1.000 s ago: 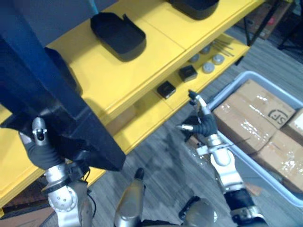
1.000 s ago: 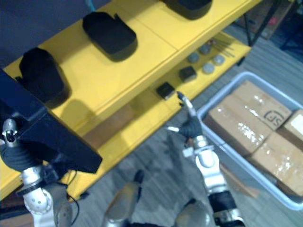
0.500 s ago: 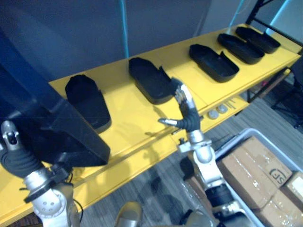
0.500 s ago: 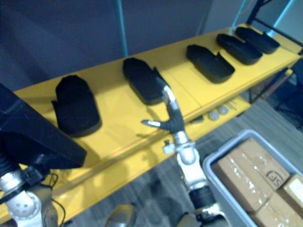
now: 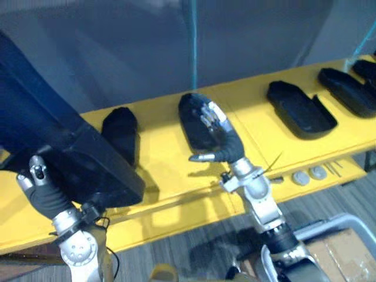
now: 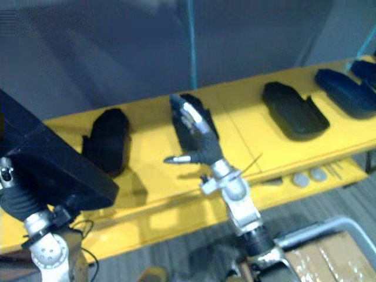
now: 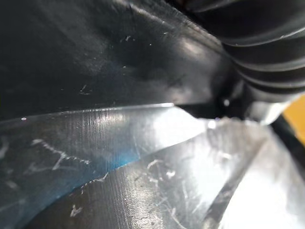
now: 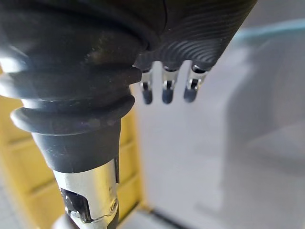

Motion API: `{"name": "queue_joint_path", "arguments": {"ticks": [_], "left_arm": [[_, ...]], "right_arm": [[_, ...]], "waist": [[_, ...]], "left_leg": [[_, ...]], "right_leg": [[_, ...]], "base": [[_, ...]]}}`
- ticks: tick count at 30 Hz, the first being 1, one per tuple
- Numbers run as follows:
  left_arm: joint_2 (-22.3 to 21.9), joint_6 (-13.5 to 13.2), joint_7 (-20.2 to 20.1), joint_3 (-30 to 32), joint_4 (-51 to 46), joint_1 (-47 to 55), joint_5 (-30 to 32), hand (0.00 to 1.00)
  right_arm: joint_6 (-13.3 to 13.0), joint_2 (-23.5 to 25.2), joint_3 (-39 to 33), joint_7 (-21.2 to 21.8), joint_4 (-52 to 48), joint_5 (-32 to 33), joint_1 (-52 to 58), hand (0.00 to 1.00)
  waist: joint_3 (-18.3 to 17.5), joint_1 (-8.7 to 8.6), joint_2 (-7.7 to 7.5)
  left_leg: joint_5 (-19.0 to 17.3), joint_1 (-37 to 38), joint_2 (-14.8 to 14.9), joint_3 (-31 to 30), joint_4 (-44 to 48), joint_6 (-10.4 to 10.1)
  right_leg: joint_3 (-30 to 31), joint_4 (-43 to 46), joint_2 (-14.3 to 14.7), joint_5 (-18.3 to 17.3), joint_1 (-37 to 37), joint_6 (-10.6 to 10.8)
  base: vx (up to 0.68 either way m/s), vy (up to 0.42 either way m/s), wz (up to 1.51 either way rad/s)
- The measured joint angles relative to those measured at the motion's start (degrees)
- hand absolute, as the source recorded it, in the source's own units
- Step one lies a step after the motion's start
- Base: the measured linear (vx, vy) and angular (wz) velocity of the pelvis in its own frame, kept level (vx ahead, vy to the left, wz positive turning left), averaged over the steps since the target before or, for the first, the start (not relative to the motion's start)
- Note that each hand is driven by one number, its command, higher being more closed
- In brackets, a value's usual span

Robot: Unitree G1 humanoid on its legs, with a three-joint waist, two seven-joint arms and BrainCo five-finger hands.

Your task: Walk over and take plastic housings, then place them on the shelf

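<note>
While standing close at the yellow shelf (image 5: 158,170), carries one large dark plastic housing (image 5: 59,141) on the left hand (image 5: 44,194), up at the left side and tilted, low end toward the shelf's front edge. Cannot tell how the fingers there sit: hidden behind the load, with nothing but dark plastic pressed close in the left wrist view. Judged borne from below and behind, the better to take the weight of so broad a piece on one arm.

Holds the right hand (image 5: 225,144) up over the shelf top, fingers straight and loose, thumb stuck out sideways, gripping nothing. Shows it in front of the middle housing (image 5: 189,117); cannot tell whether touching or just above. Probably raised for balance or to steady the set-down, not to pick.

Already laid flat on the top board, in a spaced row: the nearest housing (image 5: 120,135) just beside the carried piece, the middle one, a third housing (image 5: 299,108) farther right, and two far housings (image 5: 349,91) at the end. Set in a line with gaps, seemingly to allow putting down and lifting without knocking a neighbour.

On the lower board, small grey discs (image 5: 308,174), well apart from the work.

By judgement: taking done, placing not yet. Likely bound for the left end of the row, mostly hidden behind the load. Calls for levelling and lowering slowly, with some risk of clipping the nearest housing on the way down.
</note>
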Motion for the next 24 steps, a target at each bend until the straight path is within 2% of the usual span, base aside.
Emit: {"name": "queue_joint_path", "arguments": {"ticks": [1, 3, 5, 6, 8, 10, 13, 15, 16, 17, 18, 19, 22, 24], "left_arm": [[0.01, 0.18, 0.24, -0.68, -0.05, -0.15, 0.44, 1.0], [0.06, 1.1, 1.26, -0.42, -0.07, 0.06, 2.18, 1.0], [0.46, 3.31, 1.93, -0.36, -0.05, 0.09, 3.1, 1.0], [0.55, 4.28, 2.19, -0.32, -0.04, 0.2, 4.67, 1.0], [0.65, 4.78, 2.07, -0.1, -0.37, 0.87, 5.08, 1.0], [0.62, 5.72, 1.84, 0.98, -1.08, 2.35, 5.25, 1.0], [0.77, 6.6, 1.36, 5.18, -1.18, 5.09, 7.34, 1.0], [2.05, 8.08, 1.18, 8.07, -1.18, 5.89, 9.61, 1.0], [4.67, 9.06, 0.96, 9.94, -0.62, 5.92, 11.66, 1.0], [6.01, 9.27, 0.96, 11.03, 0.16, 5.9, 12.61, 1.0], [9.13, 9.96, 1.18, 13.02, 2.75, 5.54, 14.42, 1.0], [10.84, 10.58, 1.3, 13.94, 4.86, 5.1, 15.29, 1.0], [21.09, 15.38, 3.23, 18.63, 23.72, 1.01, 18.51, 1.0], [25.6, 17.84, 4.58, 20.52, 33.49, -1.51, 18.53, 1.0]], "right_arm": [[-0.48, 0.23, 1.08, 0.9, 0.04, 0.12, -0.7, 0.0], [-1.13, 1.28, 3.65, 1.57, 0.05, 0.72, -2.26, 0.0], [-1.2, 3.59, 7.41, 2.15, 0.13, 2.52, -3.53, 0.0], [-1.29, 5.54, 9.74, 2.09, 0.34, 3.18, -3.96, 0.0], [-1.26, 8.11, 13.17, 1.41, 1.63, 3.16, -5.01, 0.0], [-0.93, 10.38, 15.03, -0.53, 4.34, 1.42, -5.87, 0.0], [0.57, 11.5, 15.08, -6.47, 7.66, -3.98, -5.95, 0.0], [1.9, 9.49, 12.95, -12.31, 7.75, -8.19, -5.54, 0.0], [2.04, 7.94, 9.03, -15.29, 7.47, -8.97, -4.0, 0.0], [2.09, 7.16, 6.97, -16.4, 7.11, -8.97, -3.05, 0.0], [2.38, 5.31, 2.17, -18.19, 5.87, -8.81, -0.92, 0.0], [2.82, 4.22, -0.33, -18.46, 4.78, -8.19, 0.19, 0.0], [5.4, -2.33, -11.95, -18.72, -1.55, -4.98, 8.28, 0.0], [6.47, -5.86, -16.44, -17.9, -4.3, -2.91, 13.19, 0.0]], "waist": [[-0.32, 1.08, -0.05], [-0.65, 1.63, -0.29], [-1.02, 1.75, -0.86], [-1.49, 2.5, -1.19], [-1.85, 3.25, -1.5], [-2.61, 3.99, -1.79], [-3.46, 4.4, -2.09], [-3.55, 4.03, -2.23], [-3.9, 3.91, -2.25], [-4.06, 3.9, -2.19], [-4.42, 3.57, -2.06], [-4.58, 3.3, -1.98], [-5.26, 0.81, 0.0], [-5.47, -0.63, 0.45]], "left_leg": [[0.6, 0.66, -0.09, -0.08, -2.29, -0.43], [1.05, 1.07, -0.54, -0.25, -4.47, -0.47], [1.94, 1.07, -1.82, -2.01, -5.51, 0.14], [2.51, 1.22, -2.55, -3.01, -6.41, 0.45], [2.91, 1.59, -3.48, -4.13, -7.56, 0.9], [3.27, 1.78, -4.14, -4.82, -8.8, 1.63], [3.5, 1.86, -4.67, -4.79, -9.11, 1.54], [3.86, 1.88, -4.92, -4.37, -9.29, 1.21], [4.14, 1.93, -4.88, -3.08, -9.44, 0.93], [4.19, 1.95, -4.85, -2.28, -9.44, 0.87], [4.2, 2.02, -4.82, -0.64, -9.4, 0.86], [4.21, 2.15, -4.81, 0.4, -9.36, 0.84], [4.21, 3.23, -4.58, 5.7, -9.39, 0.83], [4.2, 3.99, -4.09, 8.12, -10.29, 0.82]], "right_leg": [[-1.27, -0.36, -0.08, 0.01, 0.44, 0.02], [-2.95, -1.25, -0.52, 0.21, 1.35, 0.9], [-4.95, -2.5, -1.04, 0.67, 2.95, 1.68], [-6.35, -3.03, -1.66, 0.9, 3.97, 2.07], [-7.88, -3.73, -2.21, 0.87, 5.36, 2.13], [-9.07, -4.17, -2.76, 0.83, 5.99, 2.4], [-9.61, -4.65, -3.2, 1.09, 6.55, 2.79], [-9.43, -4.88, -3.44, 1.45, 6.42, 3.27], [-8.61, -4.91, -3.57, 1.99, 5.8, 3.9], [-7.93, -4.93, -3.61, 2.12, 5.38, 3.95], [-6.74, -5.14, -3.7, 2.56, 4.64, 4.06], [-6.11, -5.42, -3.71, 2.88, 4.4, 4.05], [-2.81, -6.89, -3.73, 4.24, 3.6, 4.18], [-0.7, -6.91, -3.5, 4.59, 2.57, 3.86]], "base": [[0.02, 0.015, 0.74], [-0.03, 0.045, 0.52], [-0.04, 0.036, 0.61], [-0.05, 0.032, 0.54], [-0.04, 0.032, 0.45], [-0.02, 0.021, 0.3], [0.01, 0.026, 0.11], [0.01, 0.016, -0.06], [0.02, 0.024, -0.21], [0.03, 0.036, -0.4], [0.02, 0.031, -0.39], [0.03, 0.044, -0.48], [0.01, 0.037, -0.52], [-0.01, 0.02, -0.55]]}}
